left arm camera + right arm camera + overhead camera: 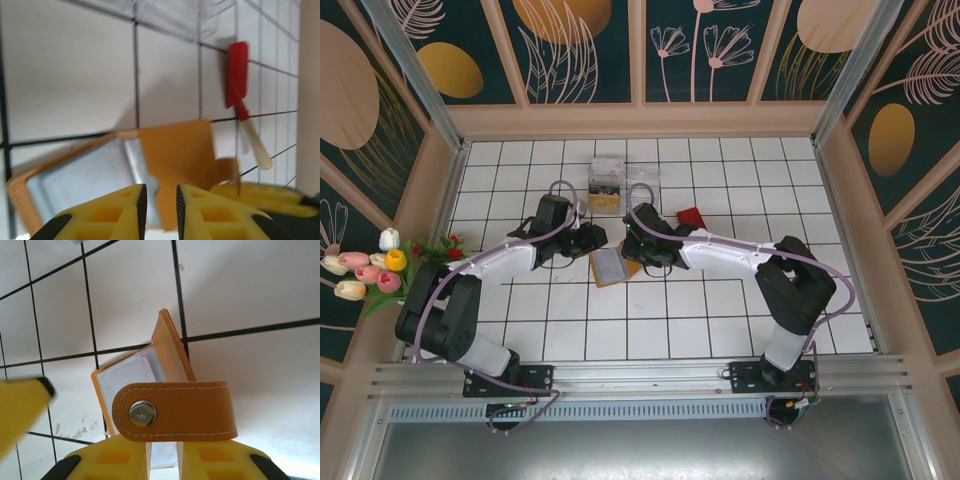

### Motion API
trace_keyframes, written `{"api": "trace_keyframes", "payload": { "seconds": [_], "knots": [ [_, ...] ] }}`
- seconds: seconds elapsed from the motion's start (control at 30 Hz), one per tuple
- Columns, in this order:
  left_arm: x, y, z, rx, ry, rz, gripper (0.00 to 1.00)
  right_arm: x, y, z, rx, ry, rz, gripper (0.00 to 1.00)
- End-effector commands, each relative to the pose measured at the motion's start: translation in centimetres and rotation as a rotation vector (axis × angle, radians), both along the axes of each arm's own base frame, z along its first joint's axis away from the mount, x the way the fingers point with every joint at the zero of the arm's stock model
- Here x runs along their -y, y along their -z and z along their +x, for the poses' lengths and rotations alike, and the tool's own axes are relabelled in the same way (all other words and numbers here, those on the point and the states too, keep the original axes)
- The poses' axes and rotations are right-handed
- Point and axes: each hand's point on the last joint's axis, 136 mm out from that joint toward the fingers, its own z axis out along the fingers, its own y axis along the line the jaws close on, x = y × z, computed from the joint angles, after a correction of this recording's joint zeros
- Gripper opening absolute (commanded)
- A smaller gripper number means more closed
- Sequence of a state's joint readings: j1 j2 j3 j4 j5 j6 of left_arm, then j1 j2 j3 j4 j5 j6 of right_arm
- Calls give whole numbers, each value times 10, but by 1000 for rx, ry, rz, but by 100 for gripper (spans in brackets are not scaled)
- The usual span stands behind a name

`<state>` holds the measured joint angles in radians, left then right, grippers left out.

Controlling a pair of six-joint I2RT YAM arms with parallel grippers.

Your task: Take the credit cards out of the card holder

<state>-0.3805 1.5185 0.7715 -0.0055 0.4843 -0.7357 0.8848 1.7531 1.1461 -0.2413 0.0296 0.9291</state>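
The tan-orange card holder (pixel 612 268) lies open on the white tiles between both arms. In the left wrist view its grey-blue inner panel (pixel 82 177) faces up beside the orange cover (pixel 175 150), and a pale card (pixel 136 160) with a rounded corner pokes from the sleeve. My left gripper (pixel 160 196) (pixel 594 240) hovers over that spot, jaws a narrow gap apart with nothing pinched. My right gripper (pixel 164 447) (pixel 638 254) is opening at the holder's right side. One cover (pixel 172 347) stands raised, and the snap strap (pixel 177 410) drapes over the fingertips.
A red spatula with a wooden handle (pixel 692 215) (pixel 236 75) lies just right of the holder. A clear plastic box (pixel 610 180) (pixel 192 17) stands behind it. Tulips (pixel 368 268) sit inside the left wall. Framed walls enclose the tiled floor.
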Motion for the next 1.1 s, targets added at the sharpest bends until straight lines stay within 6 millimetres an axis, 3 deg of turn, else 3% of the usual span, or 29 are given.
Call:
{"api": "trace_keyframes", "payload": {
  "seconds": [0.0, 0.1, 0.23, 0.47, 0.6, 0.73, 0.93, 1.07],
  "knots": [
    [-8, 18, -16, -63, -23, 24, 22, -12, 3, 3, 14, -42, -4, 22],
    [-12, 29, -21, -85, -45, 32, 20, -17, 6, 3, -5, -62, 10, 22],
    [-13, 40, -24, -107, -54, 32, 20, -8, 19, 5, -25, -40, -38, 23],
    [5, 37, -24, -118, 6, -68, 17, 3, 35, 8, -51, -18, -69, 26],
    [0, 48, -24, -139, 2, -20, 18, 5, 45, 4, -72, -21, -83, 31],
    [-5, 60, -26, -157, 29, 54, 19, 21, 57, -4, -118, 8, -127, 36],
    [-5, 61, -22, -155, 29, 58, 19, 30, 66, -21, -169, 15, -111, 39],
    [2, 45, -18, -135, 45, -4, 20, 26, 71, -36, -225, 8, -56, 39]
  ]
}}
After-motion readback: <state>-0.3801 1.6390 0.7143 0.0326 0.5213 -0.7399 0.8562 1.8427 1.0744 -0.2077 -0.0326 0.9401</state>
